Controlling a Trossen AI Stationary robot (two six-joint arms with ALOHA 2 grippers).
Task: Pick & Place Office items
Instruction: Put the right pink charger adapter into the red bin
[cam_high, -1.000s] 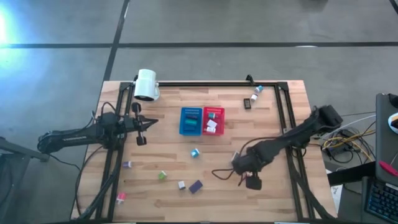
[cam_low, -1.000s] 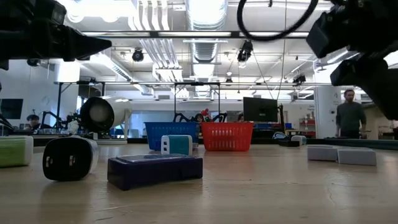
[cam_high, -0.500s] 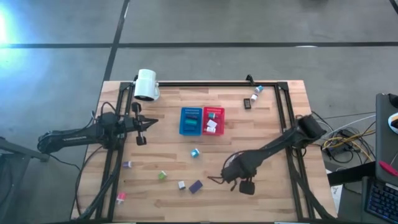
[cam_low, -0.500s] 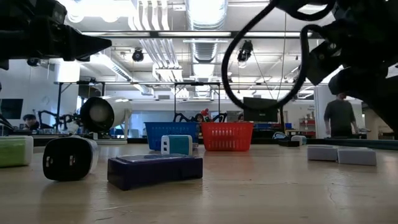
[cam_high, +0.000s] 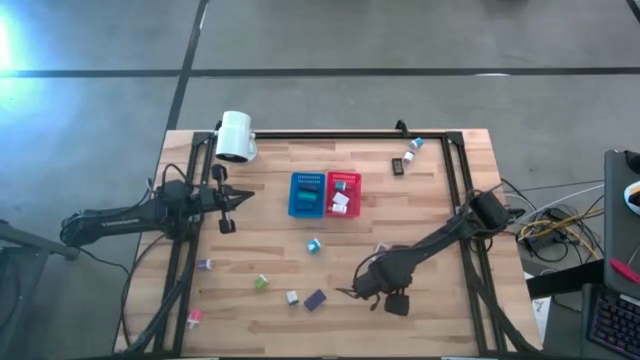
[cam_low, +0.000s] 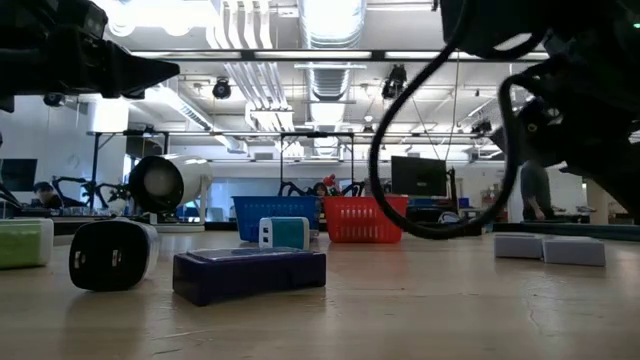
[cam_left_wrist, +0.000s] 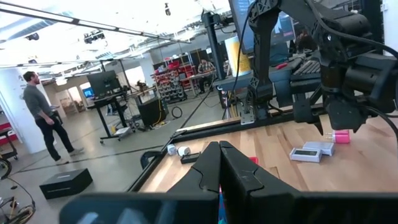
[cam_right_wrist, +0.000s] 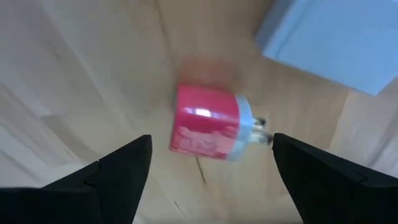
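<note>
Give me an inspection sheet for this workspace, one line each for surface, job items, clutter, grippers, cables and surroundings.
Surface: wooden table, black rails along three sides.
Job items: small pieces scattered loose; teal block, green block, purple block, pink plug beside a pale blue piece; several already in the blue bin and red bin.
Clutter: white lamp lying at the far left corner.
Grippers: right gripper open, low over the pink plug, not touching it; left gripper shut, empty, waiting left of the bins.
Cables: black loop hanging off the right arm; wires off the right edge.
Surroundings: open lab; person walking beyond the table.
</note>
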